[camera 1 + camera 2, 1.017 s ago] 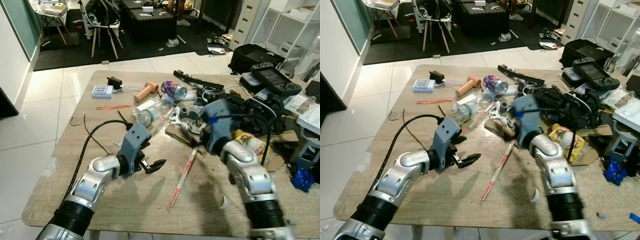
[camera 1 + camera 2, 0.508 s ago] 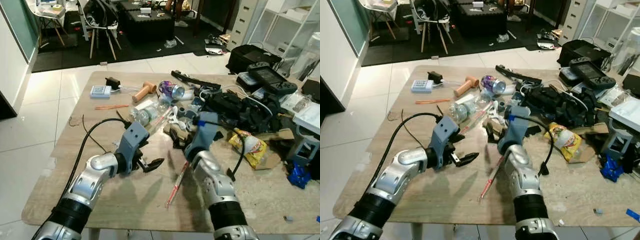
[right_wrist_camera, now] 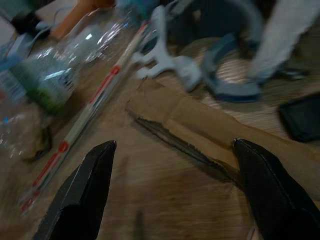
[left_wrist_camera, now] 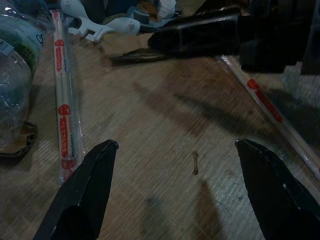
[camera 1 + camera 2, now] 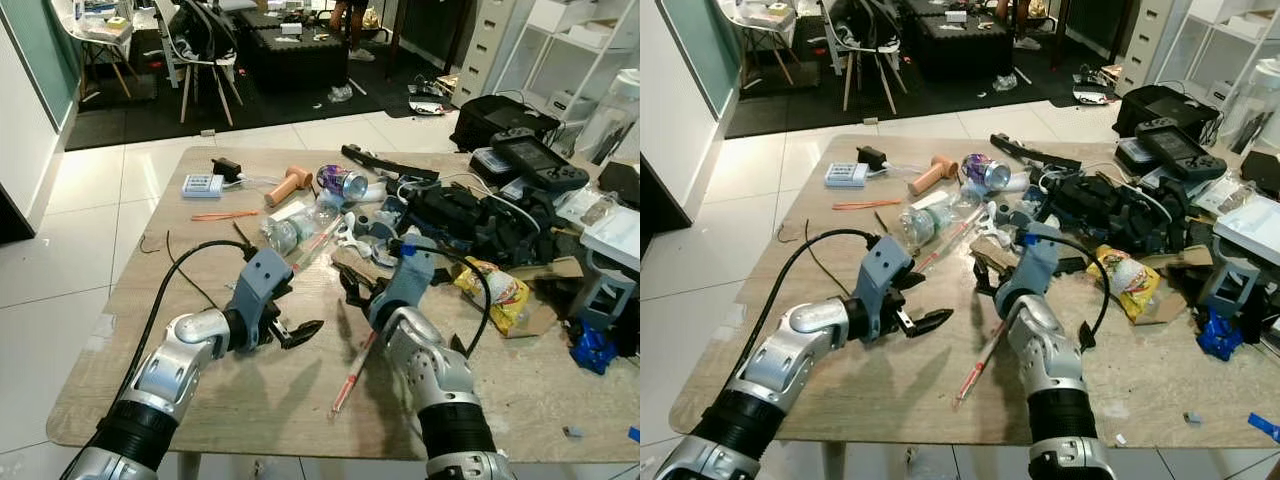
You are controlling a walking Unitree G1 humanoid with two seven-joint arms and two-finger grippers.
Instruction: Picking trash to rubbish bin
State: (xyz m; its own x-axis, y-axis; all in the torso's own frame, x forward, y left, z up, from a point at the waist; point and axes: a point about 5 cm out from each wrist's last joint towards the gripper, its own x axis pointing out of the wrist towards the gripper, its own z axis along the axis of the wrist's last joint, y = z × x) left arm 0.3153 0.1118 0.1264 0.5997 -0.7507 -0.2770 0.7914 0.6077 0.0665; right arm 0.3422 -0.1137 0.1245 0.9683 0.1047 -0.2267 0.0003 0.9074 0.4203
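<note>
The right gripper [image 5: 352, 285] hovers with its fingers spread wide over a torn strip of brown cardboard [image 3: 200, 125] lying flat on the wooden table [image 5: 150, 290]. The left gripper [image 5: 300, 330], also open and holding nothing, hangs over bare wood nearby. Just beyond lie a wrapped straw [image 3: 95, 95] and a crushed plastic bottle [image 5: 290, 228].

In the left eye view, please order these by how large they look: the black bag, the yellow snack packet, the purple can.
1. black bag, clearly largest.
2. yellow snack packet.
3. purple can, smallest. It lies farther from the camera than the packet, so their true sizes may be closer.
</note>
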